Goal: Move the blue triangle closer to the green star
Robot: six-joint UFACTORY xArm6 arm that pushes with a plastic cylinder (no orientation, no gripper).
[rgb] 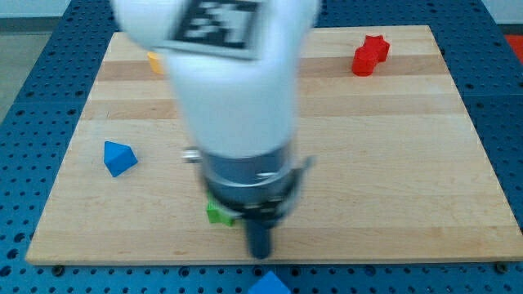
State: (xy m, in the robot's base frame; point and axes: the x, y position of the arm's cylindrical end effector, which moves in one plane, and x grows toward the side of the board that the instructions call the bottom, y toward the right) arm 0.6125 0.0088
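Note:
The blue triangle point(118, 158) lies on the wooden board point(392, 163) at the view's left. The green star point(218, 214) is near the view's bottom centre, mostly hidden behind the arm's white and grey body point(241, 122); only a small part shows. My tip point(260, 251) is at the board's bottom edge, just right of and below the green star. The blue triangle is well to the left of my tip and above it.
A red block point(370, 55) sits at the board's top right. A yellow block point(155, 61) shows partly at the top left beside the arm. Another blue block point(269, 284) lies off the board at the view's bottom edge.

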